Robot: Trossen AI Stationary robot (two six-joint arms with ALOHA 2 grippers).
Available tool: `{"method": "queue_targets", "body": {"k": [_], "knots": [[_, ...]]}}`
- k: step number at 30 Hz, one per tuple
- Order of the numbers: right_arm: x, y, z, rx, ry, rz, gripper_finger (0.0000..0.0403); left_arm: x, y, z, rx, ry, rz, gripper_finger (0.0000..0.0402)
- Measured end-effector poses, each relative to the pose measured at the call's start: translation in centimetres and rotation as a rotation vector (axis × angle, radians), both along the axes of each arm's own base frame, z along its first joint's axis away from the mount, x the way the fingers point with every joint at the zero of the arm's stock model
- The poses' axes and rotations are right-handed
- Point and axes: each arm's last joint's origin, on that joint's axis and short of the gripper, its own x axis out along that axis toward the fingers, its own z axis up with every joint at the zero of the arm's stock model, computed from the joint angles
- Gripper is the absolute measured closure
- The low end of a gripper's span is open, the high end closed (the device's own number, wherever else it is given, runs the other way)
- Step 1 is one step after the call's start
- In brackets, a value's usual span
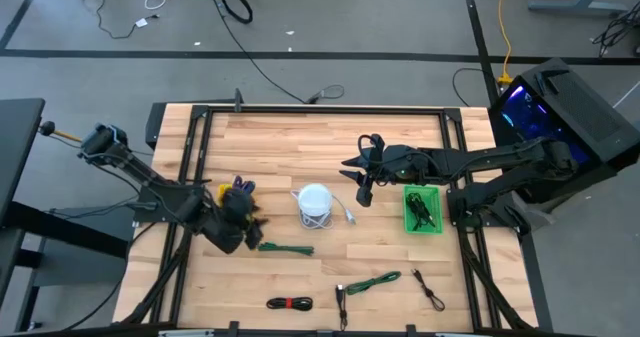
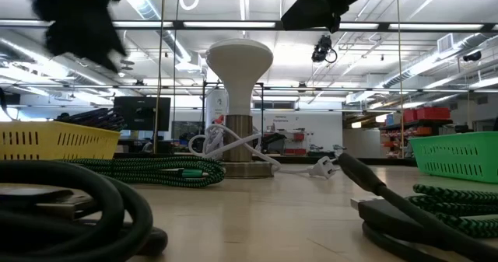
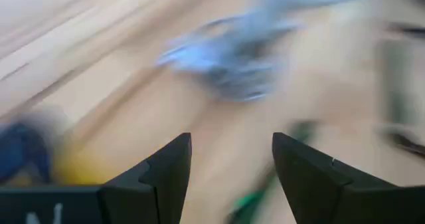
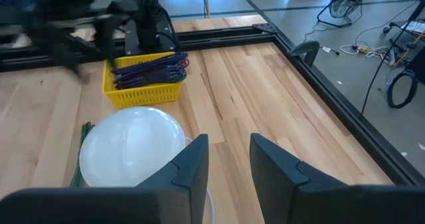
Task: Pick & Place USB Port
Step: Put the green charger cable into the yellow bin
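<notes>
A white dome-topped stand (image 1: 315, 201) with a white cable (image 1: 347, 213) stands mid-table; it also shows in the low view (image 2: 239, 99). A yellow basket (image 1: 240, 187) holds purple cables, and a green basket (image 1: 422, 209) holds a black cable. My left gripper (image 1: 238, 222) is open and empty above the wood beside the yellow basket; its wrist view (image 3: 232, 157) is blurred. My right gripper (image 1: 362, 182) is open and empty, raised to the right of the white stand (image 4: 133, 151), its fingers (image 4: 229, 164) a little apart.
Loose cables lie on the near half of the table: a green one (image 1: 285, 247) by my left gripper, another green one (image 1: 375, 281), and black ones (image 1: 290, 303) (image 1: 430, 289) (image 1: 342, 301). A black frame (image 1: 320, 110) borders the table.
</notes>
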Motion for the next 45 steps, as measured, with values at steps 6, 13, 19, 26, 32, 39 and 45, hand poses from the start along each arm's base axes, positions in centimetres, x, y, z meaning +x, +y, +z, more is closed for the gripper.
{"method": "queue_targets", "body": {"k": [6,13,19,26,32,39,45], "knots": [[0.1,0.0,0.1,0.007,-0.015,-0.002,0.0292,4.2,-1.4,0.4,0.214,-0.136,-0.347,0.0191],[0.1,0.1,0.1,0.042,-0.017,0.025,0.0292,7.2,-0.1,-3.6,0.243,0.05,-0.476,0.0191],[0.1,0.3,0.1,0.065,-0.016,0.069,0.0292,8.1,0.0,-6.0,0.139,0.145,-0.589,0.0191],[0.1,0.2,0.1,0.061,-0.017,0.06,0.0292,8.2,-0.4,-7.3,0.066,0.198,-0.619,0.0191],[0.1,0.2,0.1,0.06,-0.022,0.059,0.0292,8.5,-0.7,-9.1,-0.004,0.264,-0.638,0.0191],[0.1,0.2,0.2,0.059,-0.024,0.06,0.0292,8.6,-0.8,-10.5,-0.065,0.308,-0.575,0.0206],[0.1,0.2,0.2,0.057,-0.023,0.061,0.0292,8.6,-0.8,-10.4,-0.148,0.306,-0.512,0.0366]]}}
